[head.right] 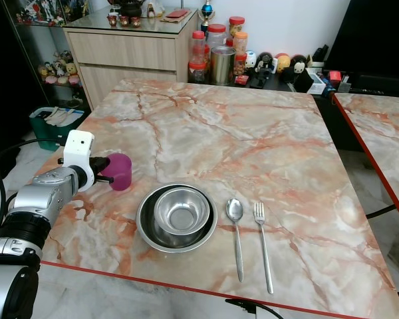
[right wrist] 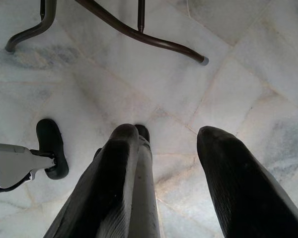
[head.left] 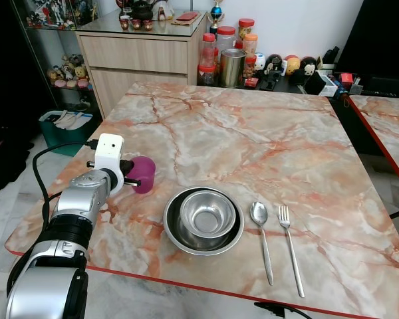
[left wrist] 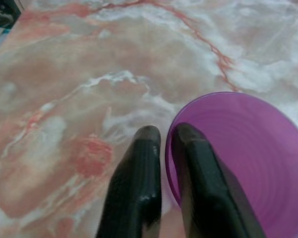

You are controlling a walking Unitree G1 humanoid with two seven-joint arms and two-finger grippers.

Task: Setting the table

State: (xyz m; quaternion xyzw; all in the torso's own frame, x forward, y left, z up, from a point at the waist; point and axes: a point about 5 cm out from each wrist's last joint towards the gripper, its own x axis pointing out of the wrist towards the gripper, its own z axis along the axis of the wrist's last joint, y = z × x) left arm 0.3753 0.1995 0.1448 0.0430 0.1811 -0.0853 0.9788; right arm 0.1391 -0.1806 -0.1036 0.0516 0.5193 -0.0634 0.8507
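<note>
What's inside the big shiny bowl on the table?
A smaller steel bowl sits inside the big steel bowl. The small one looks empty. The big bowl's bottom is covered, so anything underneath can't be seen.

On the table (head.left: 266,139) our left gripper (head.left: 134,177) meets the purple cup (head.left: 143,174) near the left edge. Beside it we see 2 nested bowls (head.left: 203,219), then spoon (head.left: 261,236) and fork (head.left: 290,246).

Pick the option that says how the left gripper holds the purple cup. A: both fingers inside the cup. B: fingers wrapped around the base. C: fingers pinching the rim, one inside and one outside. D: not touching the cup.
C: in the left wrist view the left gripper pinches the rim of the purple cup, one finger inside, one outside.
</note>
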